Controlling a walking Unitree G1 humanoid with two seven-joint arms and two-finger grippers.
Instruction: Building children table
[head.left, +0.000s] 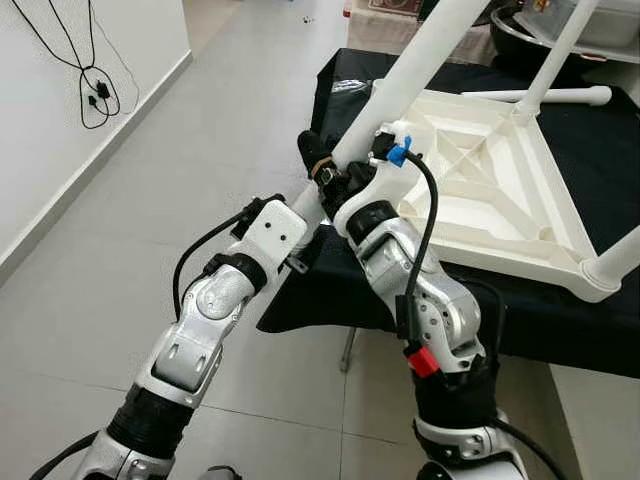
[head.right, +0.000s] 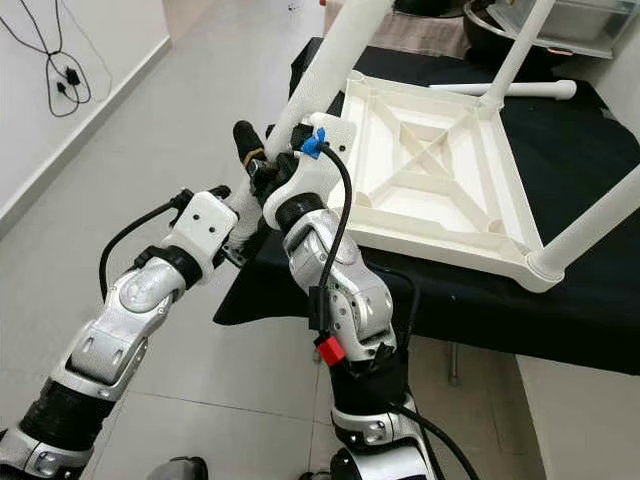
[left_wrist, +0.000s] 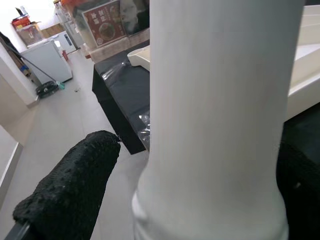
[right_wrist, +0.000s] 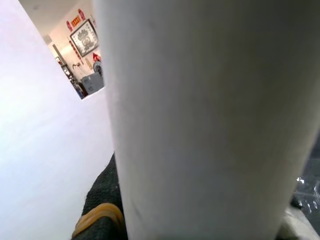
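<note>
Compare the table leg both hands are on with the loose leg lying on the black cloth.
The gripped leg is held slanted in the air at the upturned tabletop's left side, with the left hand and right hand at its base. The loose leg lies flat beyond the tabletop, unattached and untouched. The gripped leg looks thicker, being nearer the camera. Both are white round tubes.

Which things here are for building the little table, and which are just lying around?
For the job:
- tabletop, upside down on the black cloth
- leg, held by left gripper and right gripper
- loose leg lying behind

Lying about:
- cable on the wall
- metal bowl at the back
</note>
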